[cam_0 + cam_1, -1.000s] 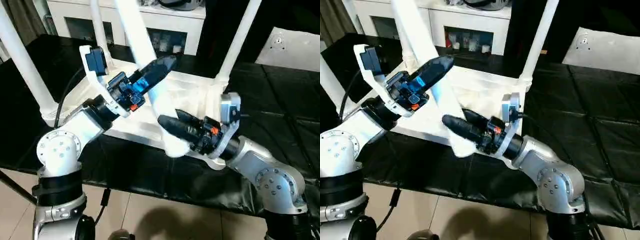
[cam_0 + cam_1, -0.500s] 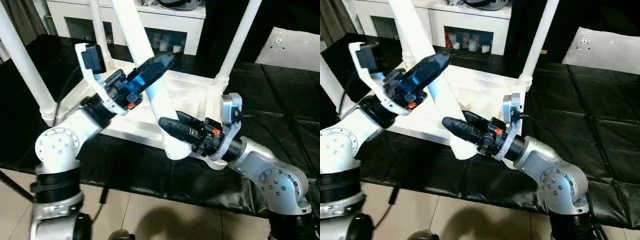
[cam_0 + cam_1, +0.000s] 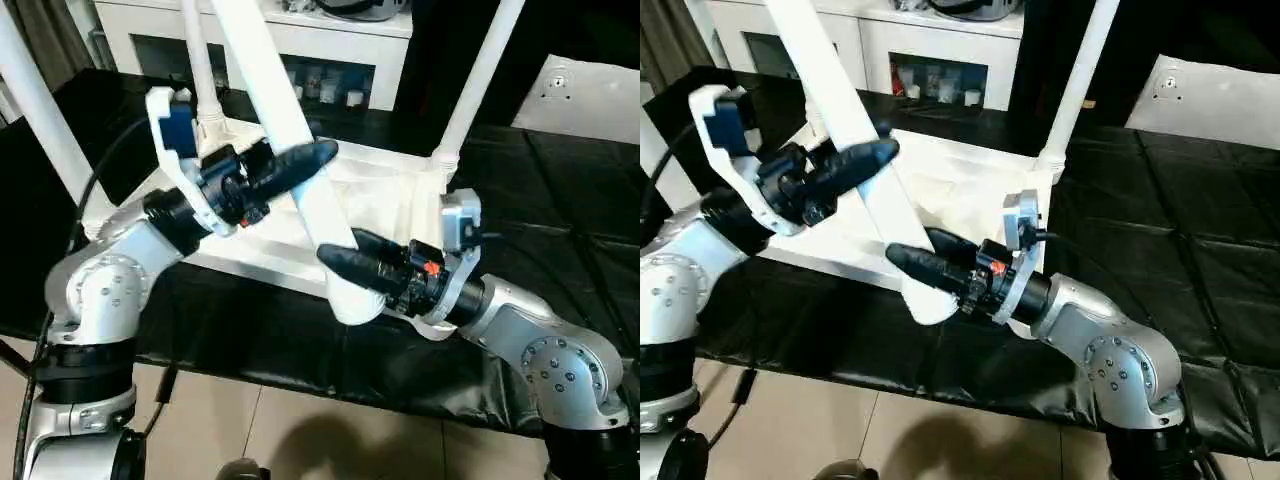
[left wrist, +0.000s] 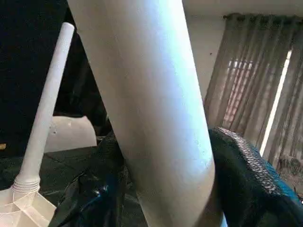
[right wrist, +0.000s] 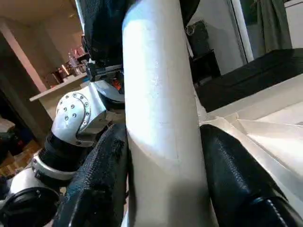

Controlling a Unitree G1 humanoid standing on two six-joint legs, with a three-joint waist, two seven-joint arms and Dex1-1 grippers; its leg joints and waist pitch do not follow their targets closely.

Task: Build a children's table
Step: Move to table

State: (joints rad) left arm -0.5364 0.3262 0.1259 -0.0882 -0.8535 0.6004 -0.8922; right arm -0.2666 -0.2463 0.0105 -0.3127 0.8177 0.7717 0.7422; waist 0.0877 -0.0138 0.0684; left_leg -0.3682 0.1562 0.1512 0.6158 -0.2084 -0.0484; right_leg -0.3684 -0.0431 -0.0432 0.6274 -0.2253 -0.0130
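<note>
Head views. We see the table top lying upside down on the black mat, ribbed underside up, with three legs standing upright in its corner sockets. The fourth leg leans over the near edge of the top. Our left gripper clamps it partway up; our right gripper clamps it just above its thick lower end, which is in the air over the near edge. We judge the step in hand to be the seating of this last leg. A white cabinet stands behind.

Left wrist view. The fourth leg runs between the two black fingers, which press on both sides of it. An upright leg rises from a corner of the top beyond.

Right wrist view. The black fingers close on the leg from both sides; the ribbed top lies just beside it.

Next move, as we judge it: bring the leg upright over the empty socket, then press it in.
</note>
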